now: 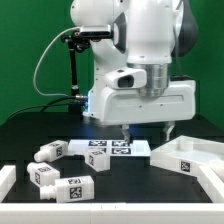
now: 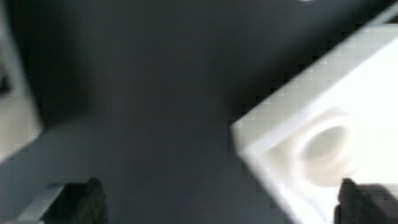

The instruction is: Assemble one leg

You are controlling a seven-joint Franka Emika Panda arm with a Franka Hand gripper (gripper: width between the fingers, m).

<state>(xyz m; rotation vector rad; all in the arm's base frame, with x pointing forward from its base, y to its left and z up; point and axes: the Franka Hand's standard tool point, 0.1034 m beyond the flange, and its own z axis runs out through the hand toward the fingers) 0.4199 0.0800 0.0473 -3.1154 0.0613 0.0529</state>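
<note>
Three white legs with black-and-white tags lie on the dark table at the exterior view's left: one [image 1: 48, 152] further back, one [image 1: 42, 175] in front of it, one [image 1: 72, 187] nearest the front. My gripper [image 1: 146, 132] hangs between the marker board and the wide white panel, apart from the legs. In the wrist view the gripper [image 2: 215, 205] is open and empty, its two dark fingertips [image 2: 80, 202] wide apart, the left over bare table, the right over the white panel. A white corner with a round recess [image 2: 329, 140] lies beside one fingertip; it appears to belong to the wide white panel [image 1: 190, 155].
The marker board [image 1: 110, 150] lies flat in the middle, beside the gripper. White pieces show at the front left edge [image 1: 5, 180] and front right [image 1: 210, 195]. A black stand with a cable [image 1: 75, 70] rises at the back left.
</note>
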